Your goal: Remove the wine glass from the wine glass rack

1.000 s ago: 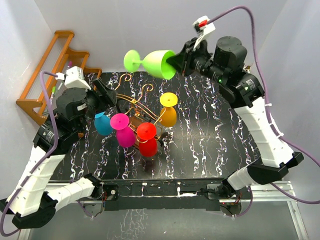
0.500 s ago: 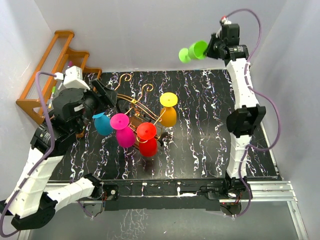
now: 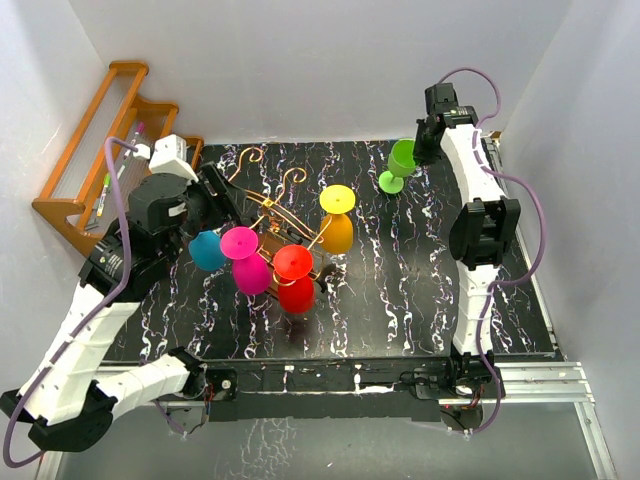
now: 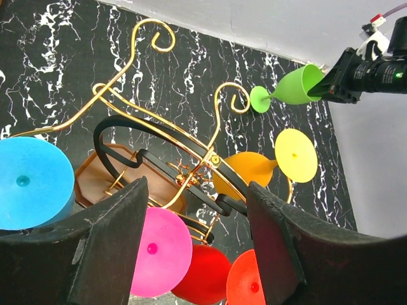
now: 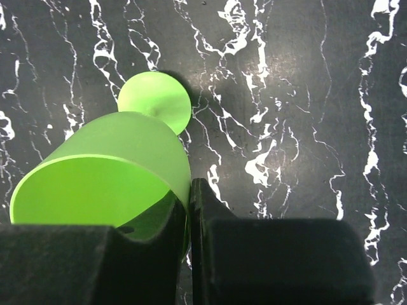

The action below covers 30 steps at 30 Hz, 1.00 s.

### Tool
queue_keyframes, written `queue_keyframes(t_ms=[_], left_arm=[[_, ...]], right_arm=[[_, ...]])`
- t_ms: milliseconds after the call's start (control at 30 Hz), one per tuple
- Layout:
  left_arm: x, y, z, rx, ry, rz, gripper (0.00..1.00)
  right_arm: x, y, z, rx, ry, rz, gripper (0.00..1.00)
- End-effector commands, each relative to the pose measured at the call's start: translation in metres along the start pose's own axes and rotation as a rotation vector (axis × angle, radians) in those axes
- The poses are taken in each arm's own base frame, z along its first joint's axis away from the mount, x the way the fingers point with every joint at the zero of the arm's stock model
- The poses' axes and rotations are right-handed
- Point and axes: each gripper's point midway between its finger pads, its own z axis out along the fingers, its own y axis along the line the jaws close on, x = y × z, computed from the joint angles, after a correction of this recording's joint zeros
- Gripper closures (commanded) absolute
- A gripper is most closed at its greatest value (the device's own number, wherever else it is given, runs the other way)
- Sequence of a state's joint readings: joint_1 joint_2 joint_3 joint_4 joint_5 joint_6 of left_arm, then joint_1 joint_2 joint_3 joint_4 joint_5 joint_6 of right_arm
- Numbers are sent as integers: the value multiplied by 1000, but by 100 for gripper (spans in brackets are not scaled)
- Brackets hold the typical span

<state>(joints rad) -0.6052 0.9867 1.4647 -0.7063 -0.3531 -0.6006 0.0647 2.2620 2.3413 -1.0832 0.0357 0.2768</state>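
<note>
Set-down step: lime-green plastic wine glass [image 3: 400, 160], right of curly golden wire rack [image 3: 262, 196].
Right gripper [image 5: 189, 189] pinches rim; next: foot flat, release.

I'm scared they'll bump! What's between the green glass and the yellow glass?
Just bare black table between the green glass and the yellow glass, clear in the top view.

The wine glass rack [image 3: 262, 203] stands on the table [image 3: 400, 290], left of the middle, with four glasses [image 3: 240, 243] on it. The wine glass [image 3: 398, 163] is far back on the right, well apart from the rack. Its foot seems to touch the table. A shelf [image 3: 85, 165] stands left of the table.
</note>
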Motion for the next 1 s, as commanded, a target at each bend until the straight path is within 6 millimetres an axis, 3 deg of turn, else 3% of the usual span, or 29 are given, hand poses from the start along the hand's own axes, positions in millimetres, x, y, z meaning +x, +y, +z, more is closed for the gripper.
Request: queue_keyframes(t_ms=[0, 167, 267, 333, 433, 567, 733, 833, 967], left_arm=[[4, -4, 5, 19, 17, 18, 39], [6, -11, 6, 50, 23, 15, 40], [3, -16, 6, 75, 14, 9, 40], [-1, -20, 5, 94, 4, 9, 39], [-3, -28, 8, 125, -1, 11, 39], [-7, -49, 15, 196, 12, 17, 39], [-6, -86, 34, 309, 83, 30, 38], [5, -109, 51, 371, 172, 35, 38], [30, -133, 74, 425, 332, 36, 38]], right_arm=[[-23, -10, -23, 59, -92, -21, 91], [-33, -2, -24, 24, -123, -17, 79], [-42, 8, -38, -30, -163, -8, 71], [-48, 13, -52, -59, -199, -2, 54], [-52, 16, -72, -90, -240, 8, 52], [-55, 13, -112, -97, -313, 33, 52], [-54, -1, -189, -82, -489, 67, 52], [-39, -3, -229, -129, -568, 70, 53], [-7, 1, -263, -217, -607, 61, 56]])
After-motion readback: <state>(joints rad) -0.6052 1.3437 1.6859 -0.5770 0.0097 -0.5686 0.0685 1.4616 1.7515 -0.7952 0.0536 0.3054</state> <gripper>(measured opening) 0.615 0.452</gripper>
